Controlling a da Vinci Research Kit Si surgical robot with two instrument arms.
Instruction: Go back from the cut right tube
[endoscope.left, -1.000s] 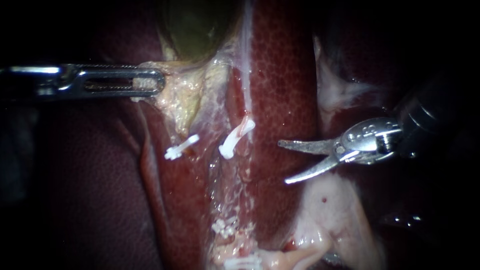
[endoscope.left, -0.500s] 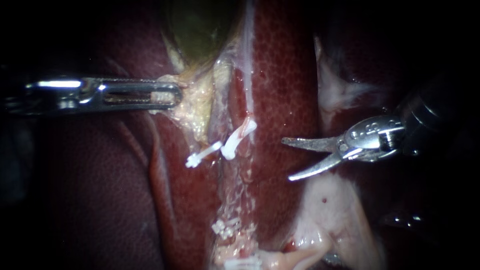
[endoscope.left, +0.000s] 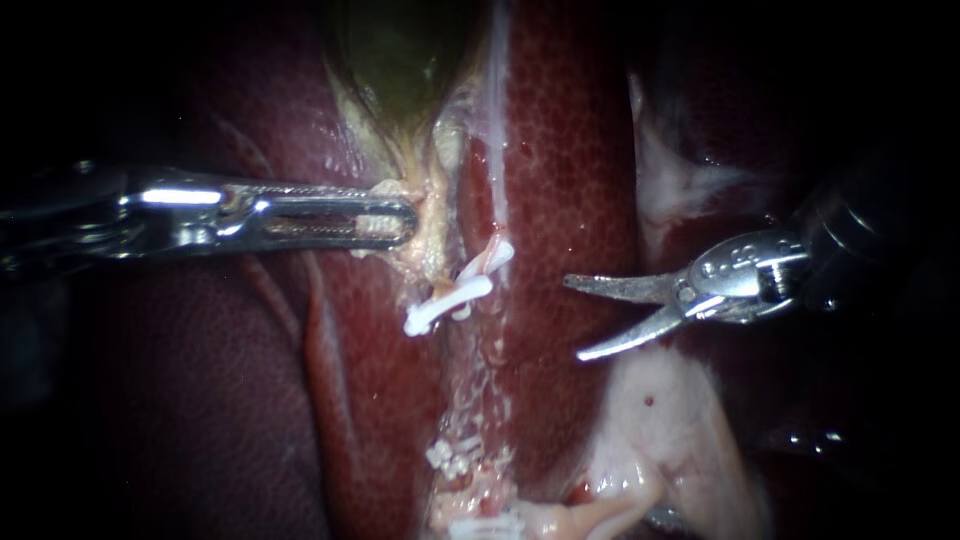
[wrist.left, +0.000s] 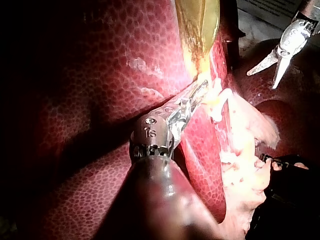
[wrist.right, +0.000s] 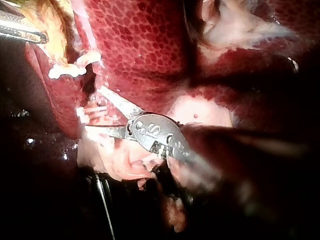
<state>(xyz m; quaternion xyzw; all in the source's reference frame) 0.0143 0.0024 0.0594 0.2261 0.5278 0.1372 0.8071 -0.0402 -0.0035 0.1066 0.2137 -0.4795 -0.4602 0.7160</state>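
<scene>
Right instrument (endoscope.left: 572, 320): jaws wide open, holding nothing, at 3 o'clock of the clipped, cut right tube (endoscope.left: 487, 258), not touching it. Left instrument (endoscope.left: 403, 220): jaws clamped on pale tissue (endoscope.left: 427, 245) at 6 o'clock of the gallbladder (endoscope.left: 400, 60).

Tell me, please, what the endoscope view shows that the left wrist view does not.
Only the endoscope view: two white clips lying crossed, and more clips lower down. Only the left wrist view: the thick shaft behind the left tool, and a wide, well-lit stretch of liver beside it. Both: the gallbladder, the left tool shut on yellowish tissue at its narrow end, and the right tool, jaws open, touching nothing.
</scene>
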